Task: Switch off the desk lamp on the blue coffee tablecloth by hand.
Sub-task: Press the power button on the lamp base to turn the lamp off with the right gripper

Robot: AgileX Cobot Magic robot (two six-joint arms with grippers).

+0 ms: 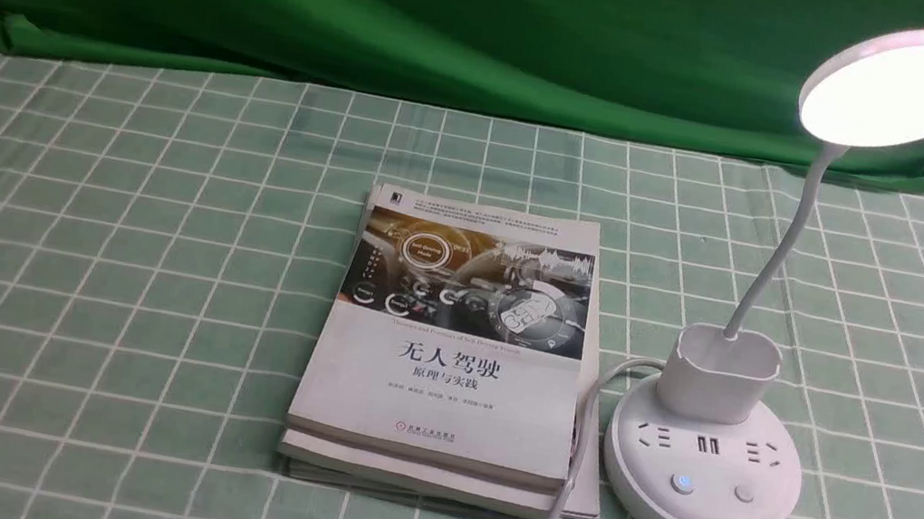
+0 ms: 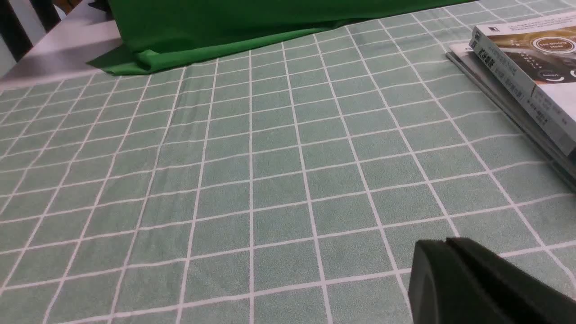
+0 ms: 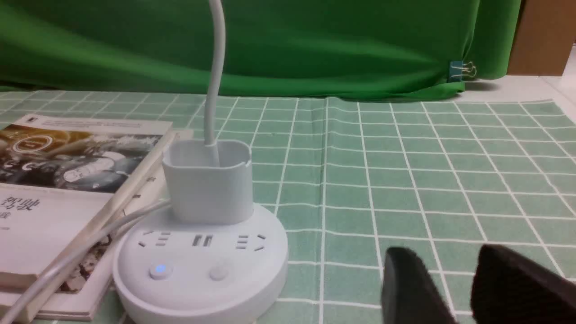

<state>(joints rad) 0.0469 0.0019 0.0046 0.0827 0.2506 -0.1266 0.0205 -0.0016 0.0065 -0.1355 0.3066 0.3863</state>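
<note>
The desk lamp (image 1: 701, 478) glows near the surface's front edge, right of middle, on the blue coffee tablecloth (image 1: 104, 261). My right claw (image 3: 450, 274) — parted, empty — is the nearer one; the lit button (image 3: 158, 270) lies ahead, toward the book (image 1: 454, 341). My left claw (image 2: 445, 245), closed on nothing, is well apart.

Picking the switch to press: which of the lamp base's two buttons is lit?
The left button, nearer the books, glows blue; the right button is plain white.
</note>
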